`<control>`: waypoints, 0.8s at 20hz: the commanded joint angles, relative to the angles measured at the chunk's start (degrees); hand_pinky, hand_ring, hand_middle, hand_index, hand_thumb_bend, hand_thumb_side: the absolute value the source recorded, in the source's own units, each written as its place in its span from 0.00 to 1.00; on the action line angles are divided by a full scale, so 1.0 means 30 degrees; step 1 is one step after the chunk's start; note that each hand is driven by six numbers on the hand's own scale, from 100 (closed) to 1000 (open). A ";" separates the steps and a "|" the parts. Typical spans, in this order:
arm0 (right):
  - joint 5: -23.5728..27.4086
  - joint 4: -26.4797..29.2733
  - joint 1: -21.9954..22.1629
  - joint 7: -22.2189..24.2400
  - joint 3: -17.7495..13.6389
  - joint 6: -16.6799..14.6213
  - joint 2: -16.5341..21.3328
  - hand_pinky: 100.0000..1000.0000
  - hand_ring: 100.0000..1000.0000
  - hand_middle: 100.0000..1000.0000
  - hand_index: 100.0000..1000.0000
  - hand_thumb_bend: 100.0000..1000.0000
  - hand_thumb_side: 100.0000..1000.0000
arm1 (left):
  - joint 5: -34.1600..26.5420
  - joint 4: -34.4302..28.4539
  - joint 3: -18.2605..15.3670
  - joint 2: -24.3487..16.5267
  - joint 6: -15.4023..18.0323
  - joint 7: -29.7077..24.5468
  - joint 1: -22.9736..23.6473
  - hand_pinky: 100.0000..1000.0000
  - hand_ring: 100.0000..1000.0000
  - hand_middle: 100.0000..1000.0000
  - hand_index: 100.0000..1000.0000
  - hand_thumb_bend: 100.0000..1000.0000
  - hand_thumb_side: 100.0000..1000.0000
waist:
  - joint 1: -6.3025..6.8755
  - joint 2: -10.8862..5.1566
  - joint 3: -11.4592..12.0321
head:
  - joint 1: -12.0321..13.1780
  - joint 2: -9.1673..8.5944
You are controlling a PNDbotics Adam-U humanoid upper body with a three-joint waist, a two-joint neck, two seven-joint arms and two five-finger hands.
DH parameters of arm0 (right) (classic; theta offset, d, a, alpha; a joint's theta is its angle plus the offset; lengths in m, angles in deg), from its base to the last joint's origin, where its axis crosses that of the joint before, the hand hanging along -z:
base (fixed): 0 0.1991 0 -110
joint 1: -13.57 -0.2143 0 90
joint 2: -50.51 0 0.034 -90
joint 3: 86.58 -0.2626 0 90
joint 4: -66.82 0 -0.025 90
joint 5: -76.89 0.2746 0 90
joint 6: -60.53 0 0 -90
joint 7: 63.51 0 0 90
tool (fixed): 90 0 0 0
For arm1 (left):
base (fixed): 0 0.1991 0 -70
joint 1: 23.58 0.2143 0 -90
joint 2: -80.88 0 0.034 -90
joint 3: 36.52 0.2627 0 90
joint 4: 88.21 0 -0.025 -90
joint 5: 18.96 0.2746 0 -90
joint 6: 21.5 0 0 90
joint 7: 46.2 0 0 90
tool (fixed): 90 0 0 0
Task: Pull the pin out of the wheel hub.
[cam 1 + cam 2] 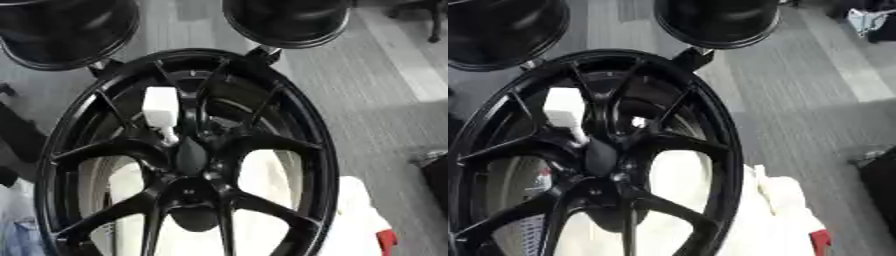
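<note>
I'm looking down on the wheel (pixel 188 155), a black spoked rim that fills most of my view and stands face-up toward the camera, which puts its hub (pixel 191 157) right in front of me. The pin (pixel 161 111) is a white piece with a blocky head and a thinner stem; the stem runs down and into the hub just left of centre, so it is still seated. The head stands proud between two spokes, and I judge that gap is what gives fingers room to close round it.

Neither hand shows in either eye view, so I cannot say where they wait, though both are set wide open. Nothing is touching the pin.

White material (pixel 776 210) lies under and to the right of the rim, seemingly padding it. Two more dark rims (pixel 289 20) sit beyond, well clear of the pin. The pull has not begun, by my reading.
</note>
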 commanded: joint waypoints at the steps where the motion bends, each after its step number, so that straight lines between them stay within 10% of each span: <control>1: -0.0107 -0.0006 -0.0223 0.0060 -0.0147 0.0005 0.0834 0.88 0.73 0.64 0.76 0.00 0.09 | 0.1098 0.0787 0.0710 0.0079 0.1033 -0.2808 -0.1219 0.84 0.78 0.70 0.82 0.00 0.48 | 0.0000 -0.0425 -0.0062 | -0.0147 -0.0077; 7: -0.0118 -0.0057 -0.0203 0.0126 -0.0056 -0.0033 0.0914 0.88 0.73 0.64 0.76 0.00 0.09 | 0.1931 0.2067 0.2266 0.1318 0.2040 -0.6824 -0.3496 0.85 0.79 0.71 0.83 0.01 0.50 | 0.0100 -0.0473 -0.0175 | -0.0273 -0.0065; 16: -0.0142 -0.0142 -0.0269 0.0230 0.0090 -0.0107 0.0830 0.88 0.73 0.64 0.76 0.00 0.09 | 0.2954 0.5176 0.4420 0.4205 0.3099 -0.7390 -0.6576 0.85 0.79 0.72 0.84 0.01 0.51 | 0.0016 -0.0592 -0.0320 | -0.0310 -0.0017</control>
